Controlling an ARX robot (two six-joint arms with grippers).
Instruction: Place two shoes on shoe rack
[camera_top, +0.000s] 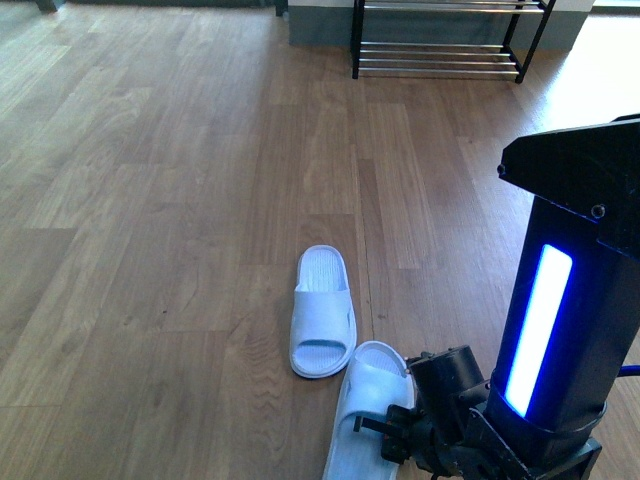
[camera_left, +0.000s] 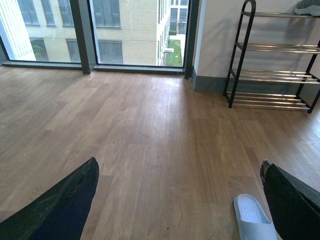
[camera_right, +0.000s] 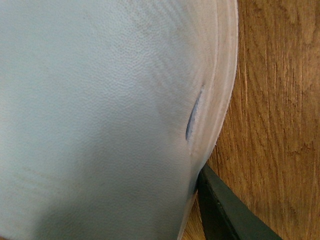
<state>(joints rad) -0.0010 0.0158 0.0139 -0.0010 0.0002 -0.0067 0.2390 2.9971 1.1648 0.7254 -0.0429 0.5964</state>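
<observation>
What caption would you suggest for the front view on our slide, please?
Right gripper at the nearer slipper; its mate and the shoe rack lie beyond.

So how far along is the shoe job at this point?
Nothing looks done: the nearer slide and farther slide both lie on the wood floor, far from the shoe rack. In hand: the right gripper is down at the nearer slide, grip unclear. Remaining: lifting it, carrying it to the rack, then the farther slide.

Front view: soft, even daylight, sharp focus. The floor washes brighter toward 1 o'clock, and the blue light strip glares at 4 o'clock. Left wrist view: windows bright, edges slightly bowed. Right wrist view: slipper very close, soft-focused, partly shaded.
</observation>
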